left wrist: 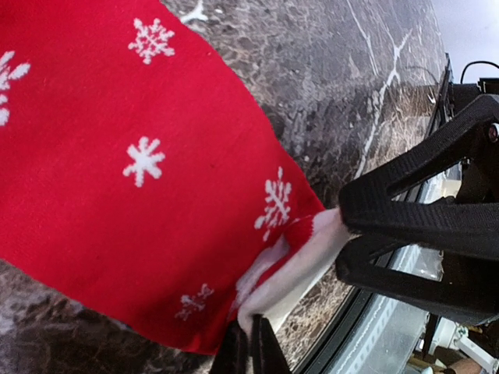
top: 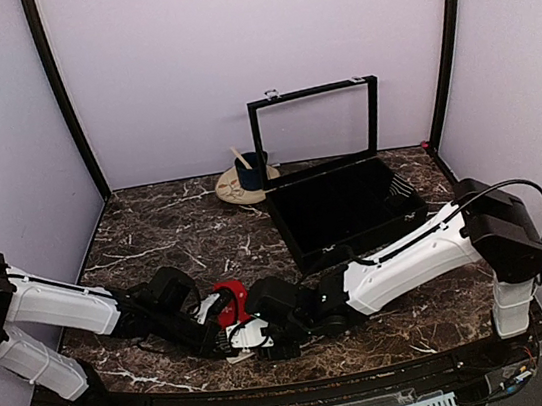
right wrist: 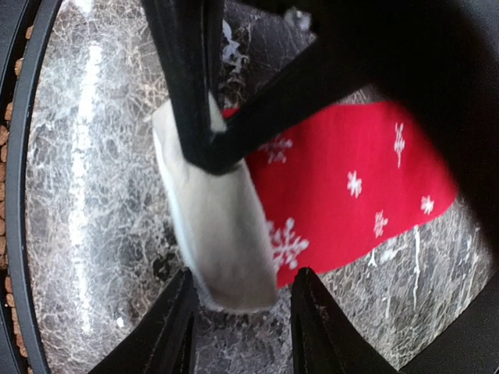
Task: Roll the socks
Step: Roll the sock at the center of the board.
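Your left end effector (left wrist: 249,352) is clenched on the white cuff of the red socks (left wrist: 132,156). The socks lie on the marble tabletop (left wrist: 351,70) near its front edge, between the two arms. Your right end effector (right wrist: 243,288) is released, with its fingers (right wrist: 168,327) standing apart on either side of the cuff's end.

Dark marble desk (top: 154,230) with white veins. Black box (top: 342,203) sits toward the back right, its framed lid (top: 311,90) standing open. Just left of it there's a dark blue mug (top: 249,171) on a beige plate (top: 232,192), with a stick (top: 239,155) poking out of the mug.
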Tool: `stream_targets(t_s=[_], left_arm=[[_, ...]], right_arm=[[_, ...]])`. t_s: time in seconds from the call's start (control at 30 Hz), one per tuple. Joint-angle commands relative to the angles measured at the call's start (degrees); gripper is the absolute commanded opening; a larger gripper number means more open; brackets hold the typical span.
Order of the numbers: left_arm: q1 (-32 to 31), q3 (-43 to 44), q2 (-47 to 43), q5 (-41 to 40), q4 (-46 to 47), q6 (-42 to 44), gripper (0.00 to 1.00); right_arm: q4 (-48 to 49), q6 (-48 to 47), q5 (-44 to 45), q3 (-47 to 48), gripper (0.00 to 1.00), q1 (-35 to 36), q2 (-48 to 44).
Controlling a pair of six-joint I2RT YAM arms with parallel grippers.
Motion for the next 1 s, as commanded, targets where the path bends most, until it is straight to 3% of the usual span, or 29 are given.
stream_targets(t_s=[0.0, 0.97], left_arm=[[0.7, 1.2, 2.3, 3.9, -3.8, 3.4, 0.0], [5.1, 10.0, 10.7, 11.2, -10.7, 11.1, 0.0]], right_arm=[[0.9, -3.1, 0.9, 2.9, 0.39, 0.5, 1.7], [-5.0, -1.8, -4.1, 1.7, 0.37, 0.6, 2.8]])
